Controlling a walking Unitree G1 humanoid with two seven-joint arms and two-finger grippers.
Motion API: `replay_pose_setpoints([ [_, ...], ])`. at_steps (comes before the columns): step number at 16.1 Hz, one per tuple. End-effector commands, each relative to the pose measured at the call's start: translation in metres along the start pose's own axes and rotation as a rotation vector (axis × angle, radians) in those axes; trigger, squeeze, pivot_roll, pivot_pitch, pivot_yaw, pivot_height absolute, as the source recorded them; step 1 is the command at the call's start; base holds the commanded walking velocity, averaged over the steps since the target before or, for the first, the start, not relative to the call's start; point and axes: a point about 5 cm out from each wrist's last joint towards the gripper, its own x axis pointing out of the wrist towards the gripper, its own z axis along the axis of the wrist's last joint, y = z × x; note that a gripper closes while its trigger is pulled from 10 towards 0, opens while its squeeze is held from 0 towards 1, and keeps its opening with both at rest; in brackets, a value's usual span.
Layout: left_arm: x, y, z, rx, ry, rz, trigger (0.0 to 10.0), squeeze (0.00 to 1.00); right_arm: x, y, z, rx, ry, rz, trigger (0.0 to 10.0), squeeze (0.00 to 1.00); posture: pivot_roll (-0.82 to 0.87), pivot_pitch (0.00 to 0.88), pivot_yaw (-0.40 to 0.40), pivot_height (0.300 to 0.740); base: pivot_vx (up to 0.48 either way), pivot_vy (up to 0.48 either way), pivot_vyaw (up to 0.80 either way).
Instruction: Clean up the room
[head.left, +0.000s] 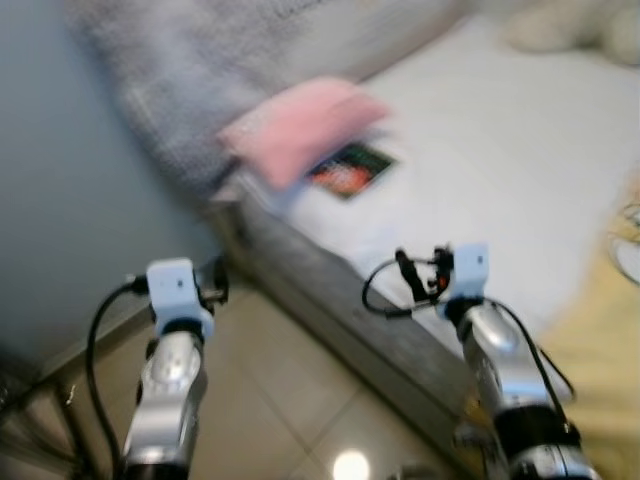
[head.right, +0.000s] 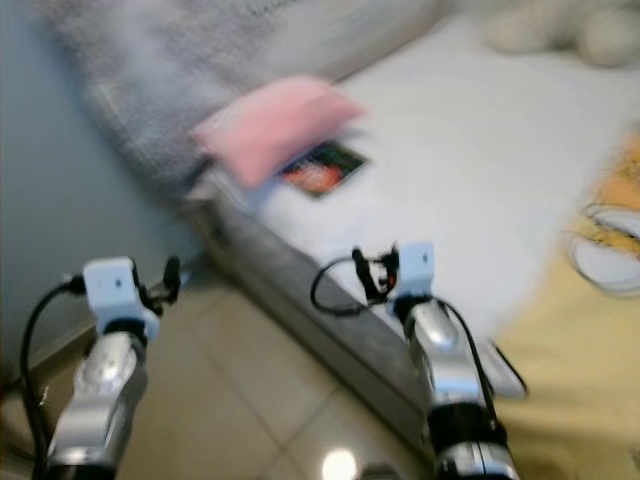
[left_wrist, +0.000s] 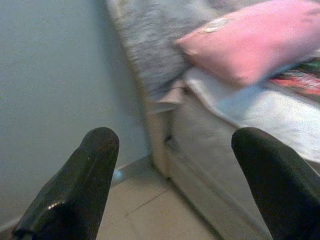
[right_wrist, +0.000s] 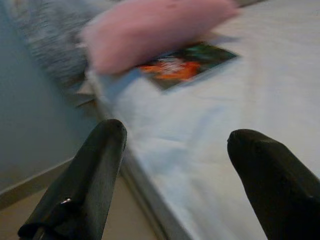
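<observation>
A bed with a white sheet (head.left: 500, 150) lies before me, and the picture is blurred. A pink pillow (head.left: 300, 125) rests near the bed's corner, partly over a dark magazine with a red picture (head.left: 350, 170). My left gripper (left_wrist: 175, 185) is open, held over the floor beside the bed's corner and facing the pillow (left_wrist: 250, 40). My right gripper (right_wrist: 175, 175) is open too, above the bed's edge, with the magazine (right_wrist: 185, 62) a little way ahead of it. Neither holds anything.
A grey cloth-covered headboard stands behind the pillow against the blue-grey wall (head.left: 60, 200). A pale plush toy (head.left: 570, 25) sits at the far right. A yellow cover (head.left: 600, 350) with a blurred white item (head.right: 605, 255) lies at right. Beige tiles (head.left: 280, 400) are below.
</observation>
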Motion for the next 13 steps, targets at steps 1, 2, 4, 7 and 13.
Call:
replay_pose_setpoints([
  [1,-0.002,0.007,-0.003,0.010,0.014,0.025,10.0,0.00,0.003,0.007,0.000,0.016,0.000,0.026,10.0,0.00,-0.14,0.000,0.119,0.740,0.000,0.000,0.60],
  [2,-0.004,0.008,-0.004,0.010,0.016,0.014,10.0,0.00,0.001,0.004,0.000,0.014,-0.004,0.013,10.0,0.00,-0.14,0.000,0.119,0.740,0.000,0.000,0.60],
  [4,-0.007,0.004,-0.003,0.027,-0.004,-0.037,10.0,0.00,-0.002,-0.002,-0.001,-0.007,0.002,-0.010,10.0,0.00,-0.15,0.000,0.125,0.740,0.000,0.000,0.60],
  [7,-0.008,-0.004,0.001,0.028,-0.024,-0.082,10.0,0.00,-0.002,-0.004,-0.001,-0.013,0.006,-0.021,10.0,0.00,-0.16,0.000,0.124,0.740,0.000,0.000,0.59],
  [13,-0.006,-0.012,-0.002,0.029,-0.013,-0.086,10.0,0.00,-0.001,-0.004,0.002,-0.043,0.006,-0.003,10.0,0.00,-0.17,0.000,0.120,0.740,0.000,0.000,0.59],
])
